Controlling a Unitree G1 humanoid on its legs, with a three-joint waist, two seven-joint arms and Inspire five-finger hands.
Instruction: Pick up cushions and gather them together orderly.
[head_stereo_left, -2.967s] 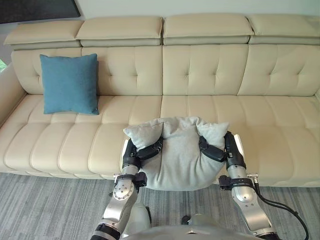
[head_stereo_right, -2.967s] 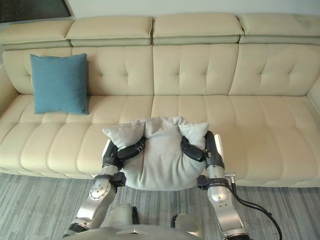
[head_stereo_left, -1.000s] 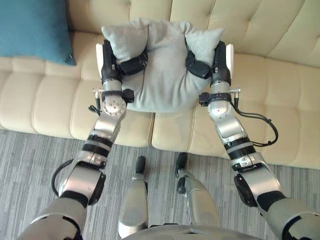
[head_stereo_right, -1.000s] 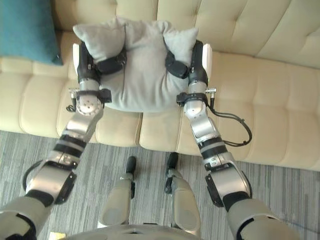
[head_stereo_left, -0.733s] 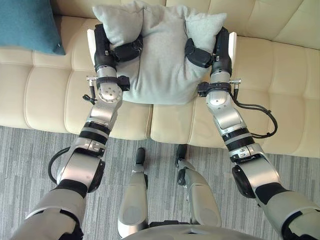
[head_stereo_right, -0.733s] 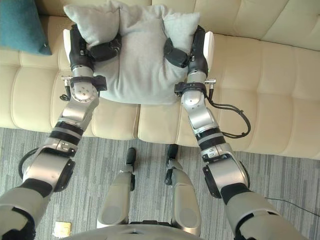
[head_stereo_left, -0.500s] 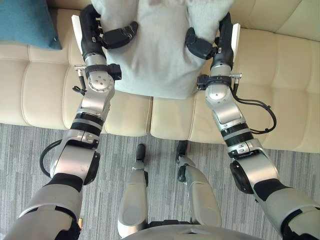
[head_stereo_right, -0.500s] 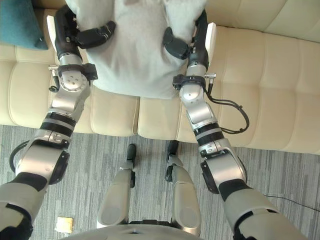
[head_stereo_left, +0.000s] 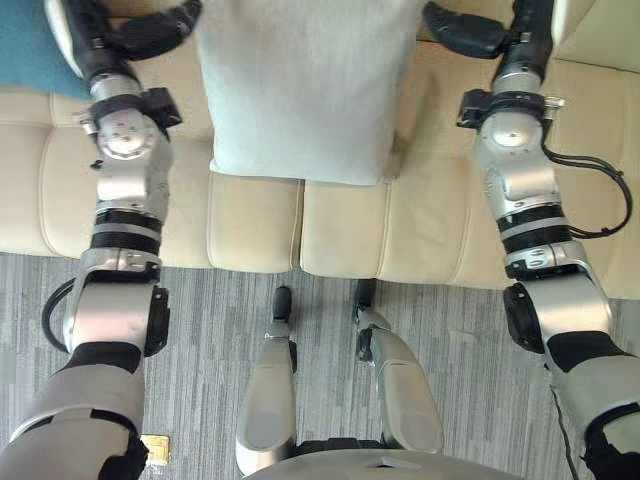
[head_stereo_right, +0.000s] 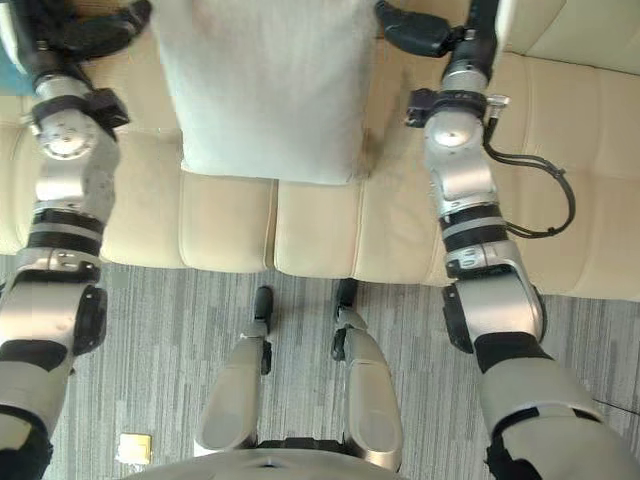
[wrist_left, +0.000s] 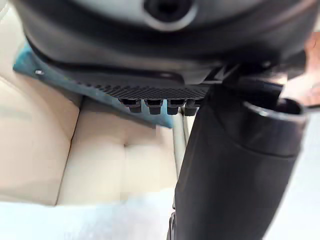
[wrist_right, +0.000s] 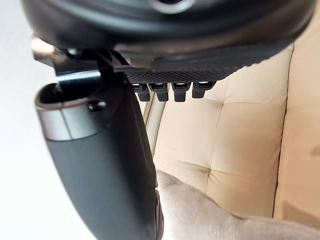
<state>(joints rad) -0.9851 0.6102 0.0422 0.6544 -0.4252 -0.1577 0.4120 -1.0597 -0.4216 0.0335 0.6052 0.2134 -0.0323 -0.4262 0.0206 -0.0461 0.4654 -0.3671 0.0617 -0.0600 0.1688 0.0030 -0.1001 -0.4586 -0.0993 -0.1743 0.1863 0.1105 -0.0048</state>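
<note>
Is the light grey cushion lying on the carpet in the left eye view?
No, the light grey cushion rests on the seat of the beige sofa, above the grey carpet.

**Grey cushion on the seat, teal cushion at the upper left**

A light grey cushion of plain fabric is seen at the top centre of the frame. It is set square on the seat of the cream sofa, with its lower edge level and its upper part cut off by the frame. Whether it lies flat or leans cannot be told. A corner of a teal cushion is seen at the upper left, apart from it.
</note>
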